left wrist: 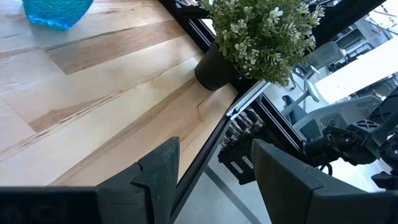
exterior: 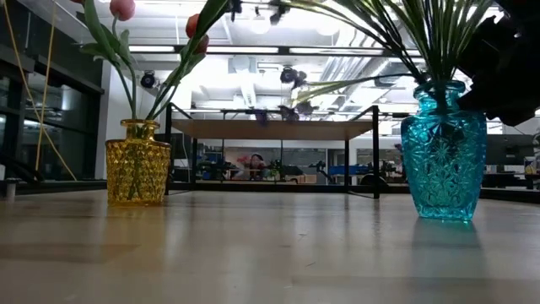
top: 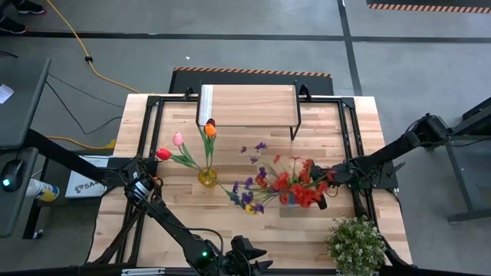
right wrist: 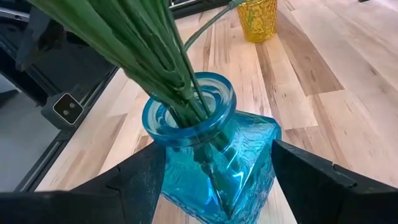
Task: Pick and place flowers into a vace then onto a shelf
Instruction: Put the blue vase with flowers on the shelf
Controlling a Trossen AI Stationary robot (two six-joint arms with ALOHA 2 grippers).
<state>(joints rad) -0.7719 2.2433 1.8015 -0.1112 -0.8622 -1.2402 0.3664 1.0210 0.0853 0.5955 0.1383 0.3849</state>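
From above, the shelf (top: 247,105) stood at the far middle of the desk (top: 153,222), its plank top bare. A yellow vase (top: 207,177) near the desk's centre held pink, red and orange tulips (top: 209,130). To its right, a bunch of red and purple flowers (top: 285,184) spread over a blue vase that was mostly hidden beneath them. The right gripper (top: 326,184) reached in from the right to that bunch. The left gripper (top: 249,257) waited at the near edge, and a potted plant (top: 356,244) sat at the near right corner.

At desk height, the yellow vase (exterior: 137,161) stood left and the blue vase (exterior: 444,154) right, both upright and well apart, with the shelf (exterior: 274,128) far behind between them.

The left wrist camera showed that arm's fingers (left wrist: 158,171) moderately apart with nothing between them, above the desk's edge near the potted plant (left wrist: 261,31).

The right wrist camera showed the fingers (right wrist: 140,177) spread wide on either side of the blue vase (right wrist: 214,155), which held green stems (right wrist: 143,43); whether they pressed the glass I could not tell.
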